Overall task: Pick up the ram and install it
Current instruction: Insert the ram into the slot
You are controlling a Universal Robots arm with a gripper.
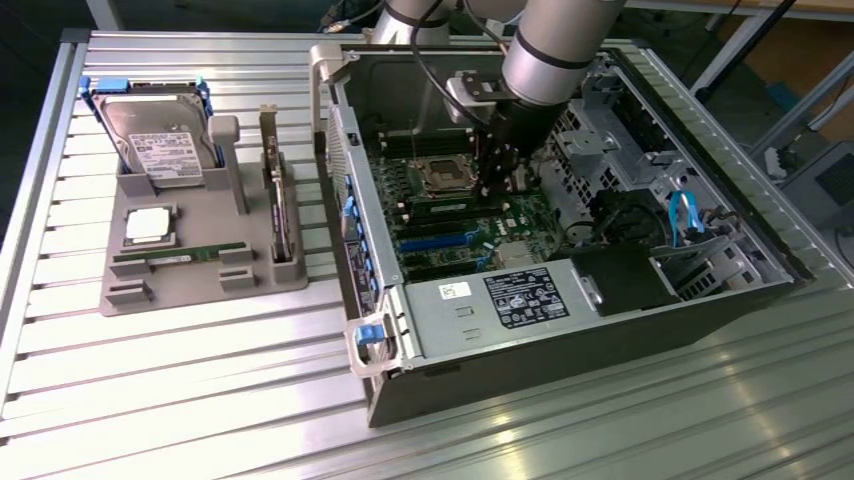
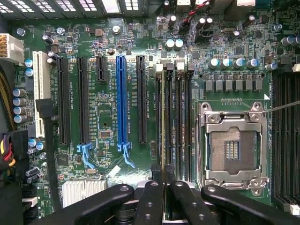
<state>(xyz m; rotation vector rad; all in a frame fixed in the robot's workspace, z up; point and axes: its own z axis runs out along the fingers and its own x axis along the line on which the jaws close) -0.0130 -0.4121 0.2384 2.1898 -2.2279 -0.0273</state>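
The gripper point(image 1: 498, 185) is recorded lowered into the open computer case point(image 1: 574, 365), over the motherboard point(image 2: 105, 122); in the wrist view its two inner fingers point(image 2: 151, 199) are drawn close together, and the ram point(image 2: 162, 122) is pinched edge-on between their tips; the ram is found upright and aligned along the memory slot nearest the black expansion slot point(image 2: 142, 98), at the edge of the bank of memory slots point(image 2: 180, 122) that lies between that expansion slot and the processor socket point(image 2: 233, 147); whether the ram is fully seated cannot be told; on the exterior view's left a grey tray point(image 1: 200, 292) is set on the slatted table point(image 1: 174, 380), well apart from the gripper; a second stick point(image 1: 180, 256) of the same kind is stood on edge in it, with a square silver processor chip point(image 1: 147, 226) just beside it and a hard drive point(image 1: 160, 145) stood at the far end; a taller card point(image 1: 278, 205) is stood on edge at the tray's side nearest the case
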